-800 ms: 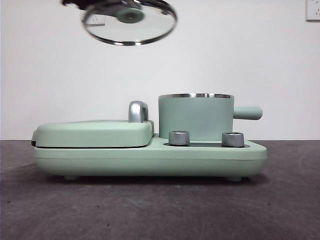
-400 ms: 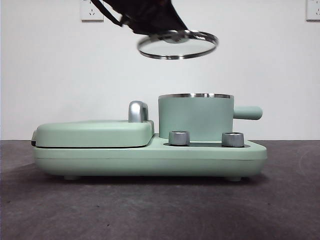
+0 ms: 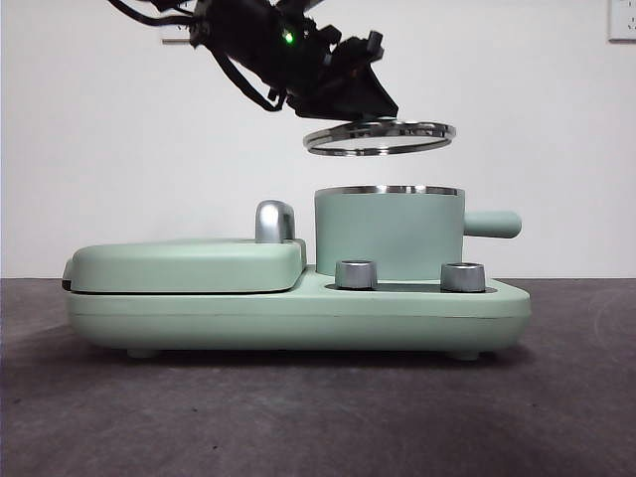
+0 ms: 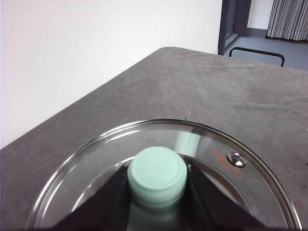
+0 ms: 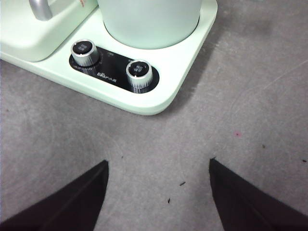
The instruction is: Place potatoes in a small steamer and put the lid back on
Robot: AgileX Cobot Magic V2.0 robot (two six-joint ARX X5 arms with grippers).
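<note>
Front view, left tool (image 3: 366, 111) gripping glass lid (image 3: 379, 137) by mint knob (image 4: 157, 175), level above steamer (image 3: 390, 232), right tool (image 5: 159, 195) wide

Lid (image 3: 379, 137): carried rightward and lower in my left gripper (image 3: 343, 94), from upper left to directly above the small steamer (image 3: 390, 234). Tilt: reduced to nearly level. My arm: further into front view.

A lab-like test room: bare white wall (image 3: 517, 119), grey table (image 3: 318, 417), wall socket (image 3: 622, 20).

The grey table (image 3: 298, 417) carries only the mint-green cooker base (image 3: 298, 318).
</note>
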